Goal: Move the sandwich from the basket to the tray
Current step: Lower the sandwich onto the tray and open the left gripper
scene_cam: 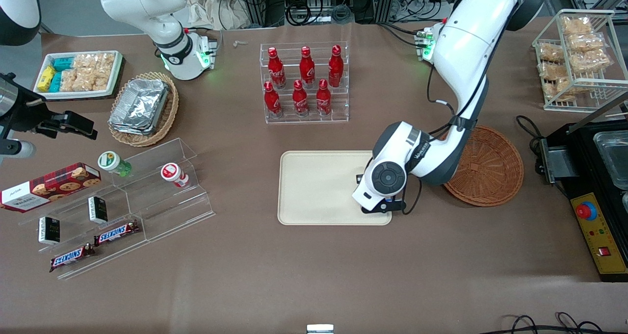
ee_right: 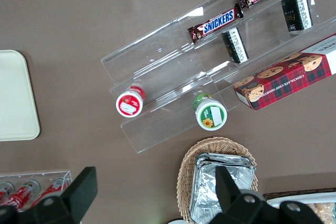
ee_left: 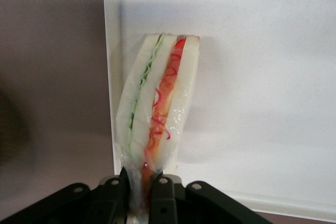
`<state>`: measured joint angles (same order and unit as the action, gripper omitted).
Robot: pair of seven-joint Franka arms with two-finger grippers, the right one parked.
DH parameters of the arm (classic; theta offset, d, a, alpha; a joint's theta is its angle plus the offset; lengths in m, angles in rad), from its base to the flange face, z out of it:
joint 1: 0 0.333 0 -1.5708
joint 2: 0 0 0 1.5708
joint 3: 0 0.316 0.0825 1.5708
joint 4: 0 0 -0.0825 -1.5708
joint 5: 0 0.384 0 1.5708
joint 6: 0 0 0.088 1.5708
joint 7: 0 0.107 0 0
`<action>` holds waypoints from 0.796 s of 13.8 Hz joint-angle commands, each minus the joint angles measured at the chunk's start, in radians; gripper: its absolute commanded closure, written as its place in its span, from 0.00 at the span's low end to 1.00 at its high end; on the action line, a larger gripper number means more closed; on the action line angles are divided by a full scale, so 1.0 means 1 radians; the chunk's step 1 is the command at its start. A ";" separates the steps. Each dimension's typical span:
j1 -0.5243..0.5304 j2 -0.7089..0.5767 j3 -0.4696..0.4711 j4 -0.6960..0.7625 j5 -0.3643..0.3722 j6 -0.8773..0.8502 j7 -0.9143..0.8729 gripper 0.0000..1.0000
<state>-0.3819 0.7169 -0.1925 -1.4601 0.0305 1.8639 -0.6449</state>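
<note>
Six red bottles (scene_cam: 305,81), two Snickers bars (scene_cam: 117,232), two lidded cups (scene_cam: 175,174), two dark small boxes (scene_cam: 98,209), one cookie box (scene_cam: 49,186), two wicker baskets (scene_cam: 485,166), one sandwich (ee_left: 157,114), one tool (ee_left: 137,195).

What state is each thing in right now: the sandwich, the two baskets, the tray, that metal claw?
gripper: shut on the sandwich, above the tray's edge.
sandwich: wrapped, held over the tray.
reddish-brown basket: nothing visible in the part that shows.
tray: bare where visible.
tan basket: holds stacked foil containers.
cola bottles: upright, capped, in their rack.
</note>
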 commanded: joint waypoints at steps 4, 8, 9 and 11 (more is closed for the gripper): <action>-0.005 0.009 0.007 0.038 0.000 -0.005 -0.050 0.00; 0.029 -0.080 0.018 0.034 0.009 -0.043 -0.087 0.00; 0.029 -0.109 0.036 0.033 0.037 -0.076 -0.088 0.00; 0.031 -0.171 0.091 0.032 0.074 -0.142 -0.075 0.00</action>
<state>-0.3512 0.6233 -0.1403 -1.4079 0.0729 1.7781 -0.7103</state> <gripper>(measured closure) 0.000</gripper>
